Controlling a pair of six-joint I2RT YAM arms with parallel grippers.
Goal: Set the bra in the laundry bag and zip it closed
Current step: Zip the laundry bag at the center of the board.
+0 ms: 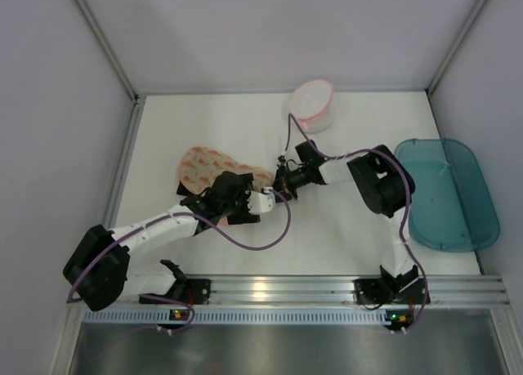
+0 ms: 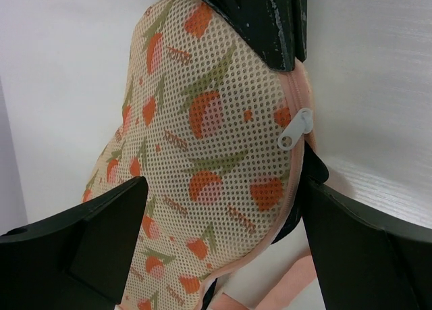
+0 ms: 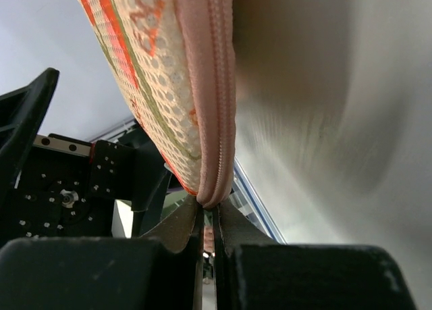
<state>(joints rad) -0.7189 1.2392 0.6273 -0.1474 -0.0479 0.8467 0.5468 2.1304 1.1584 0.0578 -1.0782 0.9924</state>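
The laundry bag (image 1: 204,167), cream mesh with orange-pink print and pink zip trim, lies left of the table's middle. My right gripper (image 1: 283,179) is shut on its pink zip edge (image 3: 214,121), lifting that end. The right gripper's black fingers (image 2: 270,19) clamp the rim above the white zip pull (image 2: 295,127). My left gripper (image 2: 223,185) stands wide open astride the raised bag (image 2: 202,134), with its fingers (image 2: 101,236) apart from the mesh. A bit of black fabric, the bra (image 2: 312,169), peeks from under the bag's rim; the rest is hidden.
A small white pouch with a pink rim (image 1: 312,105) stands at the back of the table. A teal plastic tub (image 1: 445,191) lies at the right edge. Grey walls close in the table on three sides.
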